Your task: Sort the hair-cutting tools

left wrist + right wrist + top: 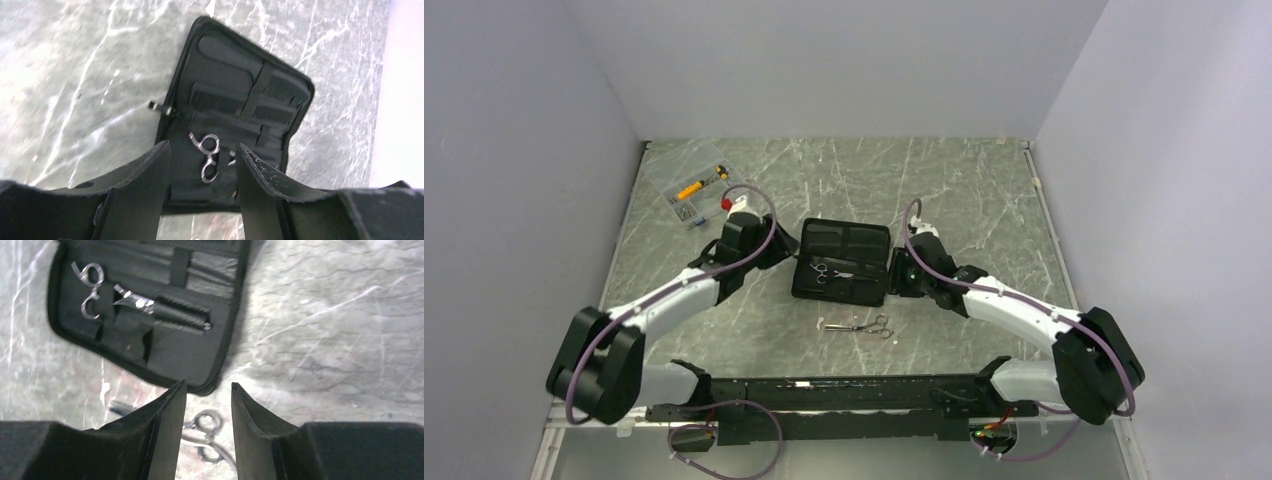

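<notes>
Black fingers fill the bottom of both wrist views: the left gripper (202, 150) and the right gripper (207, 387) each stand with jaws parted to a moderate gap and nothing between them. From above they flank the open black case (864, 240), the left one at its left edge and the right one at its right edge, both apart from it as far as I can tell. One pair of silver scissors (207, 157) already sits in a pocket of the case, ring handles out, and the black comb (280, 91) shows its teeth under a strap in the other half. A second pair of scissors (864, 325) lies loose on the table (964, 200), just on the near side of the case and between the two arms (its rings show low in the gap between the right fingers). By my reading the sorting is mostly done and this loose pair is the step in hand; the right gripper looks better placed, and thin steel flat on stone calls for a low, narrow pinch.
</notes>
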Tool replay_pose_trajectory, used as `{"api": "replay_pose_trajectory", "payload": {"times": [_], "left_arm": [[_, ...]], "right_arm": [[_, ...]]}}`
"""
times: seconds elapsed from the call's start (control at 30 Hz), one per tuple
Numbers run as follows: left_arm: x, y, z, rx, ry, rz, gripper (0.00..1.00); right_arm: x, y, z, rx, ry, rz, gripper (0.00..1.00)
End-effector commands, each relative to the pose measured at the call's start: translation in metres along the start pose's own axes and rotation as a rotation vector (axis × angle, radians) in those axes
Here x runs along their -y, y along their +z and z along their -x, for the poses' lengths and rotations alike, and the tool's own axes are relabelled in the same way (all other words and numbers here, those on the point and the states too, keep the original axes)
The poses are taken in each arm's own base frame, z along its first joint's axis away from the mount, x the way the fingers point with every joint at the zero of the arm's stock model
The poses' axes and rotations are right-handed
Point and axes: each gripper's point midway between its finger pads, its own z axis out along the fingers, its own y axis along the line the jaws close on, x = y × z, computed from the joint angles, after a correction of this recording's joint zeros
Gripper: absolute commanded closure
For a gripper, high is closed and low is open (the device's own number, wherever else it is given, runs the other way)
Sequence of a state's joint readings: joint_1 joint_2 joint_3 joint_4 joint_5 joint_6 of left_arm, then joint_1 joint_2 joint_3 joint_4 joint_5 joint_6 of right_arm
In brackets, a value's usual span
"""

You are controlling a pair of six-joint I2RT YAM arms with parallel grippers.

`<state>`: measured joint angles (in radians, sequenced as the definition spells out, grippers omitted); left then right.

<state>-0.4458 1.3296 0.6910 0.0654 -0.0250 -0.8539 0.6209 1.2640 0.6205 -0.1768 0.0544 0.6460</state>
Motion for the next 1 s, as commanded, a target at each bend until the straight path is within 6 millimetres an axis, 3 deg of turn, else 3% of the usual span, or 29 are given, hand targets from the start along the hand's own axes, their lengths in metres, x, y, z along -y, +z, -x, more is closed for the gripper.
{"api": "replay_pose_trajectory", "payload": {"times": [0.0,0.13,0.3,0.63,0.77,0.97], "left_arm": [[-0.027,-0.026,-0.021,-0.009,-0.004,0.045,0.44],[-0.047,-0.05,-0.042,-0.022,-0.008,0.041,0.44],[-0.05,-0.066,-0.062,-0.05,0.012,-0.013,0.46],[-0.062,-0.069,-0.089,-0.083,-0.011,-0.067,0.47],[-0.062,-0.069,-0.097,-0.104,-0.013,-0.073,0.47],[-0.059,-0.069,-0.098,-0.109,0.0,-0.079,0.47]], "right_arm": [[-0.029,-0.023,0.002,0.004,-0.126,0.067,0.6],[-0.027,-0.024,-0.023,-0.049,-0.159,0.028,0.6],[-0.016,-0.016,-0.054,-0.12,-0.114,0.017,0.6],[-0.028,-0.019,-0.103,-0.225,-0.117,0.034,0.6],[-0.022,-0.021,-0.125,-0.265,-0.103,0.024,0.6],[-0.025,-0.031,-0.139,-0.269,-0.115,0.025,0.6]]}}
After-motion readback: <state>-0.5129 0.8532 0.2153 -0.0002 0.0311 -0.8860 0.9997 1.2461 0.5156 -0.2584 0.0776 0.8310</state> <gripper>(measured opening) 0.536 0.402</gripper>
